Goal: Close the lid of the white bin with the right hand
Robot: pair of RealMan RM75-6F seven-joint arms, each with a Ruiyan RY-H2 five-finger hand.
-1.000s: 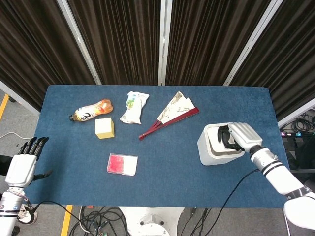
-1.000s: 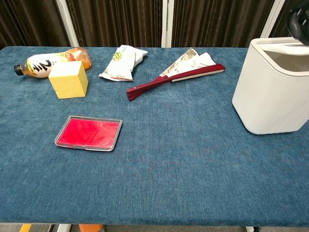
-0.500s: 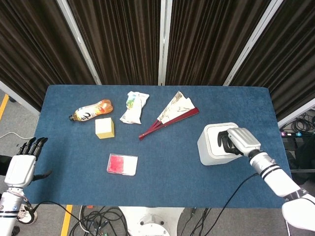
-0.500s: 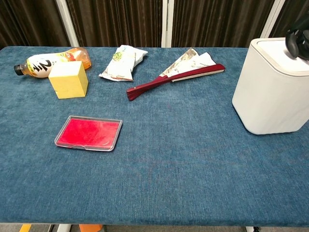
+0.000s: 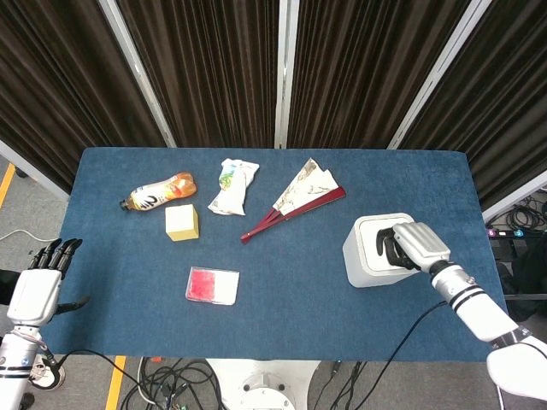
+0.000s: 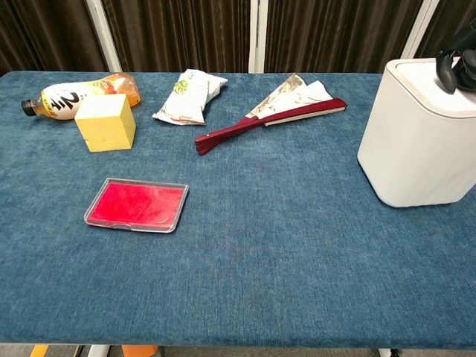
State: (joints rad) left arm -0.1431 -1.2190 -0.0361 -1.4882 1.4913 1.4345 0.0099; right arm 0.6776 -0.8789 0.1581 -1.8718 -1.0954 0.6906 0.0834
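Observation:
The white bin [image 5: 359, 258] stands on the right side of the blue table [image 5: 291, 282], with its lid [image 6: 420, 74] lying flat and closed on top. My right hand [image 5: 408, 246] rests on the lid from the right, its dark fingers [image 6: 451, 65] curled down onto the lid's surface. It holds nothing. In the chest view only those fingertips show, at the right edge above the bin [image 6: 416, 149]. My left hand [image 5: 38, 286] hangs off the table's front left corner, fingers straight and apart, empty.
On the left half lie an orange drink bottle [image 5: 158, 192], a yellow block [image 5: 182, 222], a snack packet [image 5: 232, 186], a folding fan [image 5: 297, 200] and a clear case with a red insert [image 5: 212, 285]. The fan is nearest the bin.
The lid was up one second ago and now lies closed. My right hand pressed it down and settled slightly lower on top. The left hand has not moved.

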